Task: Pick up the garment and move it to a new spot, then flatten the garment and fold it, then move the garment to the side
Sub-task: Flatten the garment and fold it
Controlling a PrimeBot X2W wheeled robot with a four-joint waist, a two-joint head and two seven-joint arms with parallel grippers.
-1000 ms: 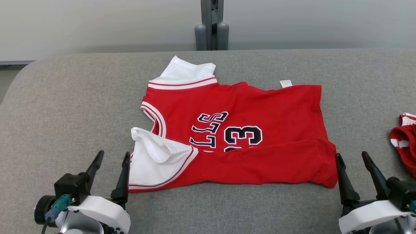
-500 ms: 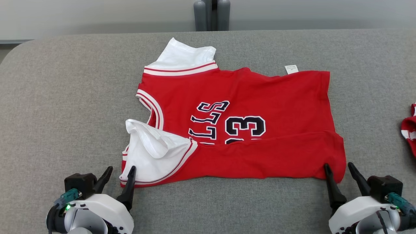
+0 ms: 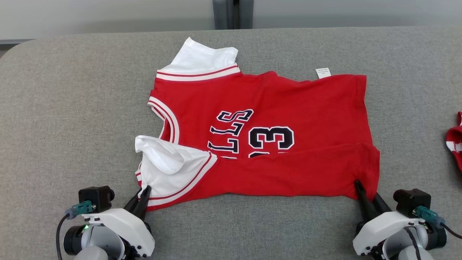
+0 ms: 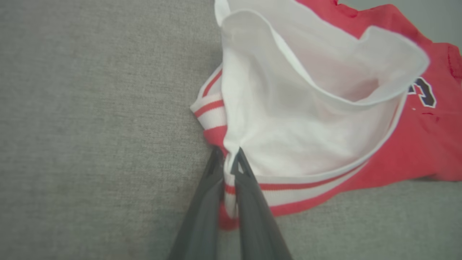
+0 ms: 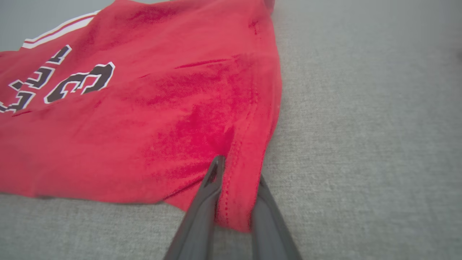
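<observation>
The garment [image 3: 260, 108] is a red jersey with white sleeves and dark "23" lettering, lying mostly flat on the grey table [image 3: 72, 108], its near strip folded over. My left gripper [image 3: 142, 192] is shut on the near-left corner; in the left wrist view its fingers [image 4: 227, 160] pinch the striped hem of the puffed white sleeve [image 4: 306, 126]. At the near-right corner my right gripper [image 3: 365, 189] is shut on the red hem. In the right wrist view the hem fold [image 5: 240, 159] is bunched between the two fingers [image 5: 238, 169].
Another red-and-white cloth [image 3: 455, 144] lies at the table's right edge. A dark grey post [image 3: 232, 14] stands behind the far edge. Bare grey tabletop surrounds the jersey on the left, right and near sides.
Both grippers came down, open, onto the jersey's two near corners and closed on them. The head camera tilted, shifting the whole picture.
</observation>
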